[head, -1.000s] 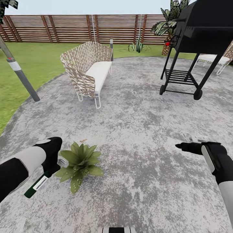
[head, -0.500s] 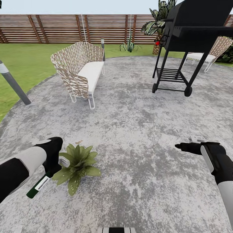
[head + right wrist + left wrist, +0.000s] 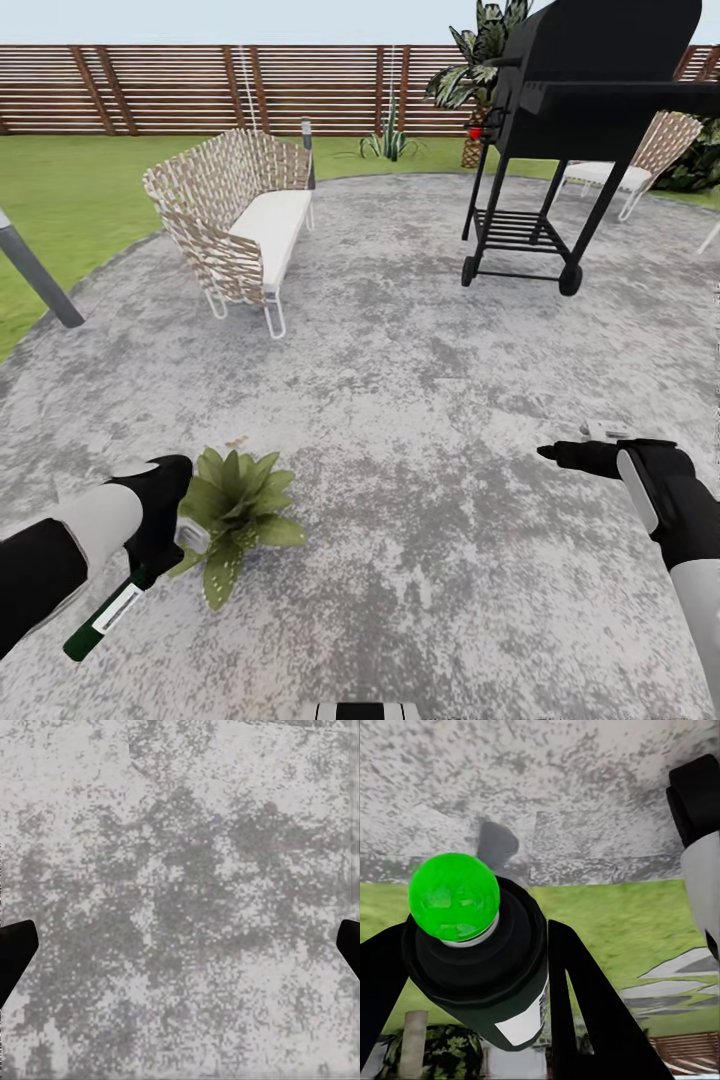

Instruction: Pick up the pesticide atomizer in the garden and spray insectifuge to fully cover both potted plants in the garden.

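My left gripper is shut on the pesticide atomizer, a dark green bottle with a white label band that slants down and outward from the hand. The left wrist view shows the atomizer clamped between the black fingers, its round top glowing green. One potted plant, a low rosette of pointed green leaves, sits on the grey patio right beside that hand. My right gripper hovers over bare paving at the right, open, with its fingertips at the edges of the right wrist view.
A woven sofa with a white cushion stands at the back left, and a black wheeled grill at the back right. A grey slanted pole rises at the left edge. Lawn, a brown fence and a palm plant lie beyond.
The whole picture has slid left, so the camera has turned right. My left gripper has sunk slightly with the atomizer, staying beside the plant. The right gripper holds its pose.
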`<state>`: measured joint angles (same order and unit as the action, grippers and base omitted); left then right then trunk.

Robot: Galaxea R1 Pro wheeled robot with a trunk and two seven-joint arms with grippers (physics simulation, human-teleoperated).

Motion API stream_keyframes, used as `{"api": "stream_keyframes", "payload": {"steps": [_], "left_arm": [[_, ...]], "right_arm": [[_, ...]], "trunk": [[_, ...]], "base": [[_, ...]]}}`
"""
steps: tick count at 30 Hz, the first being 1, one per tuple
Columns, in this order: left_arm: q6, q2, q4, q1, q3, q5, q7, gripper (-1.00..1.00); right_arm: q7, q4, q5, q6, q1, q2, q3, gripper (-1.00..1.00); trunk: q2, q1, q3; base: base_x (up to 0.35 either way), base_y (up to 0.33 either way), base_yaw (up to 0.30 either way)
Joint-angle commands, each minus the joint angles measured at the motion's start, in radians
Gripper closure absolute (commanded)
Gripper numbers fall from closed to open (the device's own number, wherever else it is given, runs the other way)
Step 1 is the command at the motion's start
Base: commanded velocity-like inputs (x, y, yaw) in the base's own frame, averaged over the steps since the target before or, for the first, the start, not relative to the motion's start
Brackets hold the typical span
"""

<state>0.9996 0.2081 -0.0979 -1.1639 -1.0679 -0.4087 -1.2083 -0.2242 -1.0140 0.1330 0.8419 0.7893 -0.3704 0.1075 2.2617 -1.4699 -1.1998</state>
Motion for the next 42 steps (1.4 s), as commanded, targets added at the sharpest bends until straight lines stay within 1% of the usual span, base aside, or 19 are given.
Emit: {"api": "stream_keyframes", "payload": {"steps": [1,7,10,16,19,23,25,26,31,34,35,38,42], "left_arm": [[0.007,0.001,-0.003,0.006,0.001,-0.012,-0.009,1.00],[0.007,0.002,-0.003,0.015,-0.005,-0.012,-0.007,1.00],[0.007,0.002,-0.005,0.007,-0.023,-0.012,-0.007,1.00],[0.007,0.002,-0.005,-0.004,-0.028,-0.012,-0.006,1.00],[0.007,0.003,-0.005,-0.023,-0.031,-0.012,-0.006,1.00],[0.007,0.006,-0.005,-0.044,-0.032,-0.012,-0.006,1.00],[0.007,0.010,-0.005,-0.046,-0.032,-0.012,-0.006,1.00],[0.007,0.020,-0.005,-0.047,-0.032,-0.013,-0.006,1.00],[0.007,0.039,-0.005,-0.048,-0.032,-0.013,-0.007,1.00],[0.007,0.049,-0.005,-0.048,-0.032,-0.013,-0.007,1.00],[0.007,0.050,-0.005,-0.048,-0.032,-0.013,-0.007,1.00],[0.007,0.051,-0.005,-0.048,-0.032,-0.012,-0.007,1.00],[0.007,0.051,-0.005,-0.048,-0.032,-0.013,-0.007,1.00]], "right_arm": [[0.000,0.000,0.004,0.005,0.001,0.003,0.002,-1.00],[0.002,0.003,0.005,0.005,0.001,0.014,0.003,-1.00],[0.001,0.054,0.006,0.005,0.001,0.016,0.001,-1.00],[0.000,0.092,0.007,0.005,0.001,0.017,0.001,-1.00],[0.000,0.122,0.007,0.005,0.001,0.017,0.001,-1.00],[0.000,0.139,0.007,0.005,0.001,0.017,0.001,-1.00],[0.000,0.146,0.007,0.005,0.001,0.018,0.001,-1.00],[0.000,0.162,0.007,0.005,0.001,0.018,0.001,-1.00],[0.000,0.180,0.007,0.005,0.001,0.018,0.000,-1.00],[-0.002,0.181,0.007,0.005,0.001,0.051,0.002,-1.00],[-0.002,0.181,0.007,0.005,0.001,0.057,0.002,-1.00],[-0.003,0.181,0.007,0.005,0.001,0.066,0.001,-1.00],[-0.003,0.182,0.007,0.005,0.001,0.070,0.003,-1.00]], "trunk": [[0.000,0.000,-0.001],[0.000,0.000,-0.001],[0.000,0.000,-0.001],[0.000,0.000,-0.001],[0.000,0.000,-0.001],[0.000,0.000,-0.001],[0.000,0.000,-0.001],[0.000,0.000,-0.001],[0.000,0.000,-0.001],[0.000,0.000,-0.001],[0.000,0.000,-0.001],[0.000,0.000,-0.001],[0.000,0.000,-0.001]], "base": [[0.000,0.000,-0.085],[0.000,0.062,-0.014],[0.000,0.004,-0.001],[0.000,0.000,0.000],[0.000,0.000,0.000],[0.000,0.000,0.000],[0.000,0.000,0.000],[0.000,0.000,0.000],[0.000,0.000,0.000],[0.000,0.000,0.000],[0.000,0.000,0.000],[-0.037,0.107,0.000],[-0.047,0.163,0.000]]}}
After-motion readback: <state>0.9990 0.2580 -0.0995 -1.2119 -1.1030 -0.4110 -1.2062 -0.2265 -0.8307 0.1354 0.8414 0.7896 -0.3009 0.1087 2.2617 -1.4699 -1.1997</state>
